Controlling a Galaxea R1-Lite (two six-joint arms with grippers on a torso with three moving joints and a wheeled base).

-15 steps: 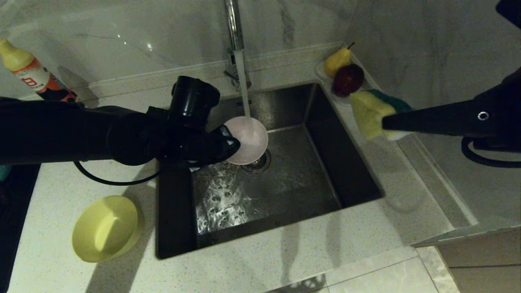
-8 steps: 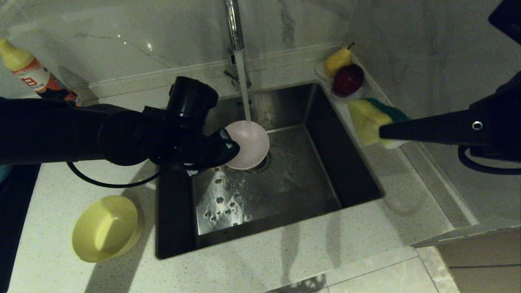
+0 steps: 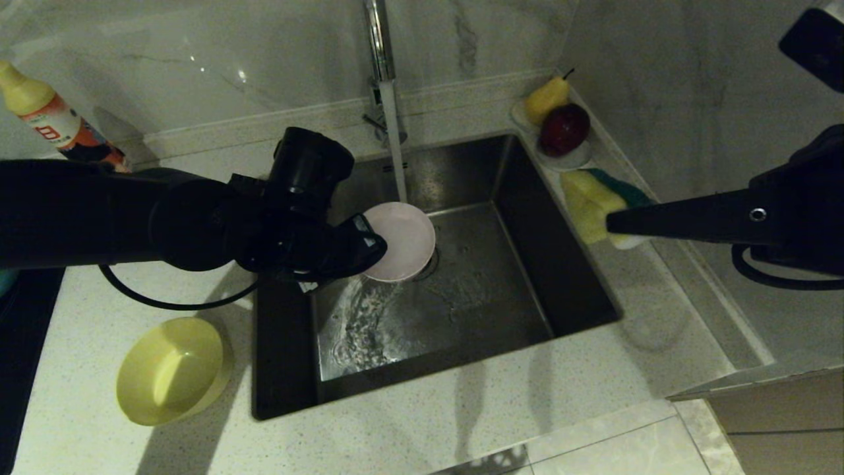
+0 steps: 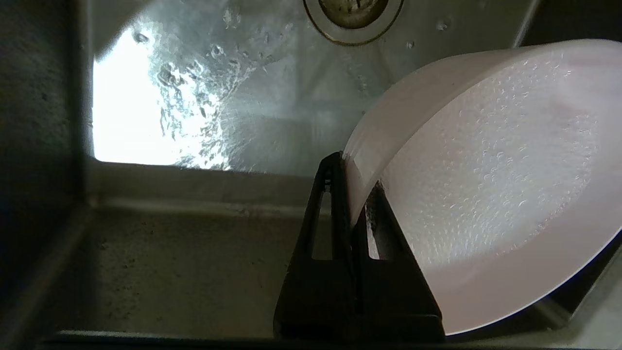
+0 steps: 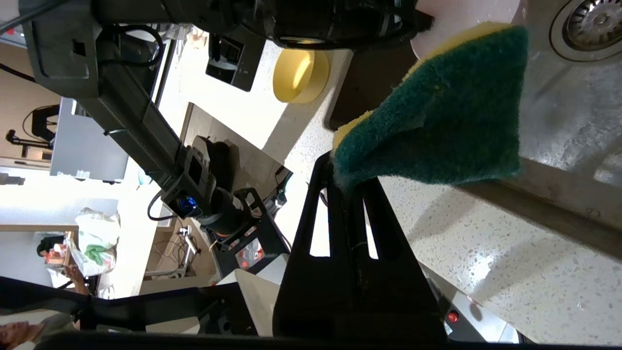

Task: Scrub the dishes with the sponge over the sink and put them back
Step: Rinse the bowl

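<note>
Sponge (image 3: 592,201) lower, right pincer (image 3: 610,221) level.

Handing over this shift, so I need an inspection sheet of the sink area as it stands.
Surface: pale speckled counter; sink wet, tap running.
Job's things: pink bowl tilted over the drain; yellow bowl on the counter; blue bowl not seen.
Clutter: bottle; pear and apple on a small dish.
Grippers: left tool shut on the pink bowl's rim; right tool shut on the sponge.
Cables: black loop under the left arm.
Surroundings: marble wall.
</note>
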